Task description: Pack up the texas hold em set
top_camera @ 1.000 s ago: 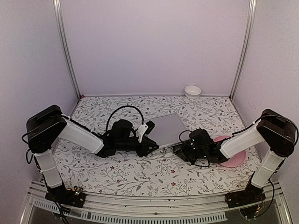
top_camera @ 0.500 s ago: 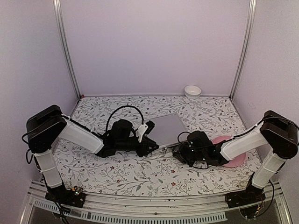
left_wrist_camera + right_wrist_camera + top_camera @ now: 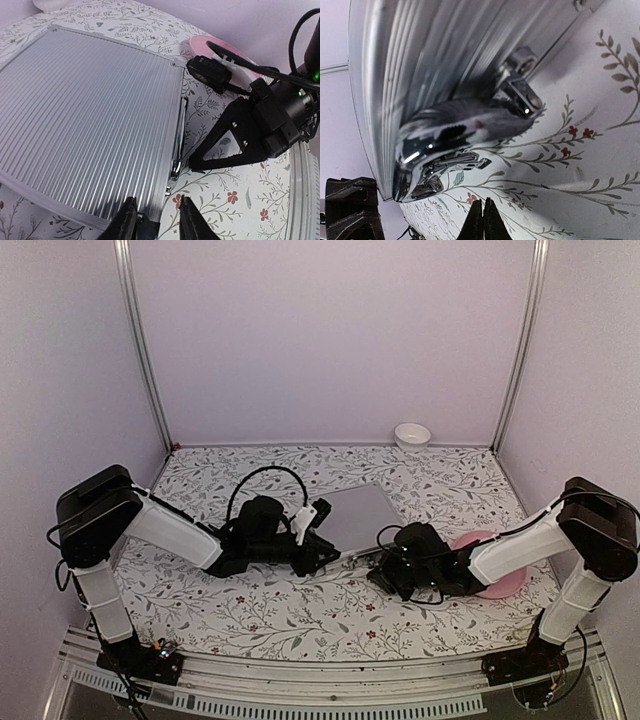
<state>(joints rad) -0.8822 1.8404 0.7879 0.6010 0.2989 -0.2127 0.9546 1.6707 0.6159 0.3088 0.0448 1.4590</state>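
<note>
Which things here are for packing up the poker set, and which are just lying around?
For the job:
- silver case, lid down
- its metal handle

Just lying about:
- pink plate, partly under the right arm
- white bowl, by the back wall

No chips or cards show.

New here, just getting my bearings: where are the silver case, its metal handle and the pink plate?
silver case (image 3: 85,115), left wrist view, middle of the ribbed lid.
metal handle (image 3: 465,120), right wrist view, middle of the shiny grip bar.
pink plate (image 3: 505,583), top external view, near rim.
</note>
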